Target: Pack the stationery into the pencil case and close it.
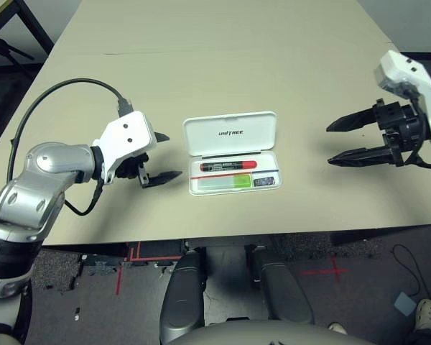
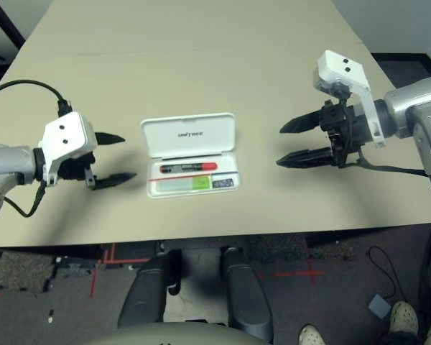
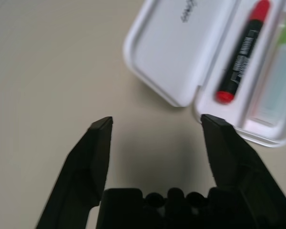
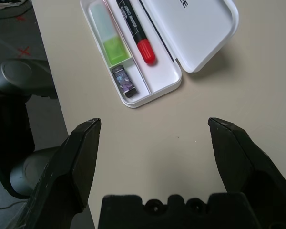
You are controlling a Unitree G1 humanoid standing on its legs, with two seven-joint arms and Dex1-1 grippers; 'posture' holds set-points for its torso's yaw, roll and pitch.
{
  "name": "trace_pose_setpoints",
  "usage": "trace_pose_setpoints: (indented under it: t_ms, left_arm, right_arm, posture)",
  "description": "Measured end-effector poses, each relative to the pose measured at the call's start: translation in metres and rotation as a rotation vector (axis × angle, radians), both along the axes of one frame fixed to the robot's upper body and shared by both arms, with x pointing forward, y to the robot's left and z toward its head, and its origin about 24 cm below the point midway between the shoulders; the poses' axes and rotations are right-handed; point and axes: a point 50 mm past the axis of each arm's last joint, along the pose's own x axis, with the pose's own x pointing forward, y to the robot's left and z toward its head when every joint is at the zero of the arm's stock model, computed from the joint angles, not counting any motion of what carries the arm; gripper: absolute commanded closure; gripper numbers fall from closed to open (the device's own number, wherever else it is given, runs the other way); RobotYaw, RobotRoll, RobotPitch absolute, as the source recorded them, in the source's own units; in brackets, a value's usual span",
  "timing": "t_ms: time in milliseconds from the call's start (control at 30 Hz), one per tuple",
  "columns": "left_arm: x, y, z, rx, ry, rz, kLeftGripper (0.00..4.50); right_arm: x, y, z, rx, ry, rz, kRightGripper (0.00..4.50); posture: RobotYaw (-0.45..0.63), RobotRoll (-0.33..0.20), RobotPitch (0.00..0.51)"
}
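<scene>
Closing remains: the white hard-plastic hinged pencil case (image 1: 232,153) lies open at mid-desk, lid flat behind the tray. Inside sit the black marker with red cap (image 1: 228,166), the whitish highlighter with lime-green cap (image 1: 225,183) and the tiny dark silvery block (image 1: 262,182). Left gripper (image 1: 158,156) and right gripper (image 1: 340,142) flank it, fingers spread, empty. Recommend lifting the lid's far edge, then pressing evenly. Beige desk (image 1: 201,57) is smooth; grey floor carries red tape marks (image 1: 334,271).
</scene>
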Motion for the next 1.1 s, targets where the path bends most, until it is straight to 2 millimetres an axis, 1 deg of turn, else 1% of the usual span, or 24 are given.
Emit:
trace_pose_setpoints:
  t_ms: [67, 100, 133, 167, 233, 300, 433, 633, 767, 867, 1100]
  left_arm:
    - [0.011, 0.004, -0.002, -0.029, 0.008, 0.053, 2.51]
    - [0.018, 0.006, -0.005, -0.035, 0.015, 0.078, 2.97]
    - [0.024, 0.008, -0.009, -0.034, 0.025, 0.106, 3.33]
    - [0.028, 0.01, -0.013, -0.036, 0.033, 0.129, 3.83]
    - [0.036, 0.011, -0.021, -0.033, 0.052, 0.154, 4.48]
    - [0.042, 0.009, -0.026, -0.051, 0.061, 0.156, 4.48]
    - [0.049, 0.002, -0.03, -0.078, 0.065, 0.146, 4.48]
    - [0.056, -0.017, -0.031, -0.141, 0.07, 0.103, 4.48]
    - [0.056, -0.028, -0.033, -0.171, 0.086, 0.068, 4.48]
    - [0.053, -0.037, -0.028, -0.185, 0.08, 0.027, 4.48]
    - [0.045, -0.049, -0.02, -0.205, 0.089, -0.045, 4.48]
  right_arm:
    - [0.0, 0.0, -0.001, 0.004, 0.001, -0.008, 0.0]
    - [0.0, 0.001, -0.002, 0.007, 0.0, -0.011, 0.0]
    - [0.0, 0.001, -0.002, 0.009, -0.002, -0.009, 0.0]
    - [0.0, 0.002, -0.002, 0.01, -0.006, -0.007, 0.0]
    - [0.0, 0.004, -0.002, 0.013, -0.01, -0.006, 0.0]
    - [0.0, 0.004, -0.003, 0.015, -0.013, -0.008, 0.0]
    - [0.0, 0.006, -0.002, 0.019, -0.017, -0.003, 0.0]
    - [0.0, 0.007, -0.003, 0.015, -0.023, -0.005, 0.0]
    - [0.0, 0.007, -0.003, 0.014, -0.024, -0.008, 0.0]
    - [0.0, 0.007, -0.003, 0.013, -0.023, -0.007, 0.0]
    - [0.0, 0.008, -0.004, 0.011, -0.022, -0.005, 0.0]
  posture:
    - [0.02, 0.0, 0.189]
    - [0.02, 0.0, 0.189]
    - [0.02, 0.0, 0.189]
    - [0.02, 0.0, 0.189]
    - [0.01, 0.0, 0.19]
    - [0.01, 0.0, 0.19]
    - [-0.01, 0.0, 0.192]
    - [-0.01, 0.0, 0.194]
    - [-0.01, 0.0, 0.198]
    - [-0.01, 0.0, 0.199]
    - [0.0, 0.0, 0.202]
